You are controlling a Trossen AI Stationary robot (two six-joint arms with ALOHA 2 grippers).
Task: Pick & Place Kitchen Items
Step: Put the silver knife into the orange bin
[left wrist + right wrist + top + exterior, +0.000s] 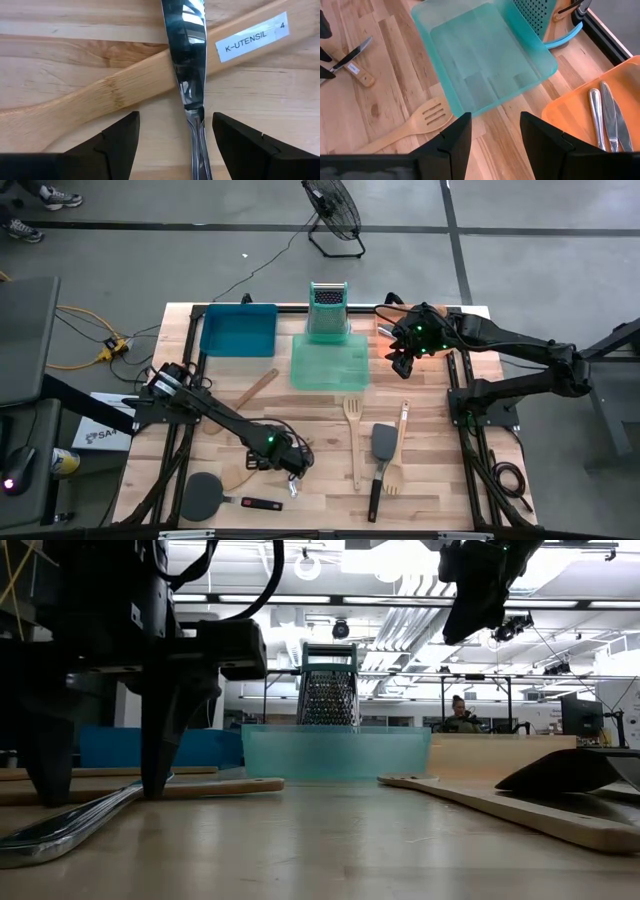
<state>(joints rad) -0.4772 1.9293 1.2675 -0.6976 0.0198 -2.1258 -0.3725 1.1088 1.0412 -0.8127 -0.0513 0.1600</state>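
A silver knife [187, 60] lies with its blade across the pale wooden handle [125, 85] of a utensil labelled K-UTENSIL 4, and its own handle rests on the table. My left gripper [175, 145] points down over it near the table's front left [291, 464]. It is open, one finger on each side of the knife's neck, apart from it. My right gripper [495, 142] hangs open and empty high over the far right [402, 358], between the green tray [485, 55] and the orange tray [580, 120]. The orange tray holds silver cutlery [602, 115].
A blue tray [240, 330] and an upright metal grater [327, 308] stand at the back. A wooden slotted spatula [352, 425] and a black spatula [384, 442] lie in the middle right. A black spatula with a red-tipped handle [205, 495] lies front left.
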